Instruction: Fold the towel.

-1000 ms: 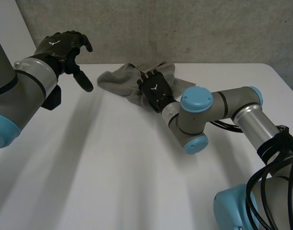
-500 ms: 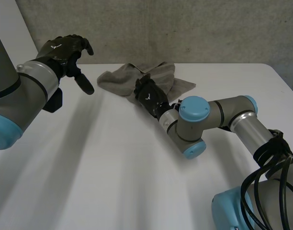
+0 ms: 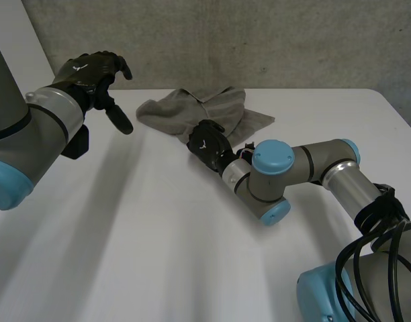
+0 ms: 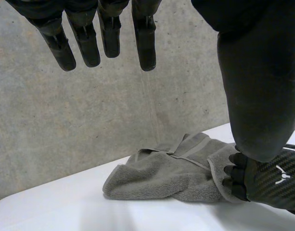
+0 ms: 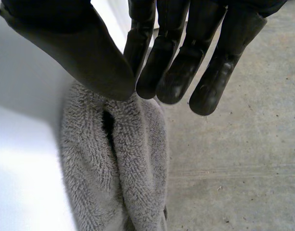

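Over the last second the right hand [image 3: 207, 142] has slid from the top of the towel [image 3: 187, 111] down to its near edge and turned, while the left hand [image 3: 90, 72] has barely shifted. That grey towel lies crumpled at the far middle of the white table [image 3: 158, 235], close to the concrete wall [image 3: 272, 40]. In the right wrist view the right hand [image 5: 65, 48] has its thumb and fingers drawn close together, with a raised fold of the towel [image 5: 118, 163] nipped between them. The left wrist view shows the same hand [image 4: 268, 180] with its fingers curled onto the towel's [image 4: 167, 175] edge. The left hand [image 4: 256, 86] hangs above the table, well apart from the towel on its left side, with its fingers straight, its thumb spread and nothing in its grasp
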